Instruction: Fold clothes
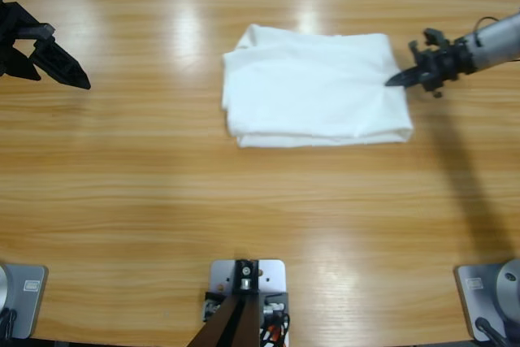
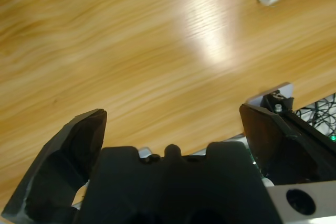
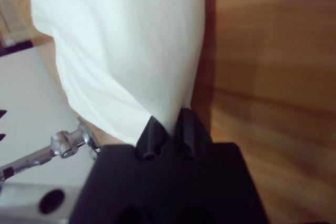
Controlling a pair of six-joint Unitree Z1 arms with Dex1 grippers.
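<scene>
Cloth first: my right end effector (image 1: 398, 79) pinches the folded T-shirt (image 1: 313, 87) at its 3 o'clock edge to pull it. Left end effector (image 1: 69, 71) waits released at 9 o'clock on the counter (image 1: 260, 201).

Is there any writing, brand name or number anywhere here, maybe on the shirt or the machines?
None can be read.
White shirt: plain cloth, no print showing on the folded side.
Left pincer and right pincer: plain black, no label.
Table: bare wood grain only.
</scene>
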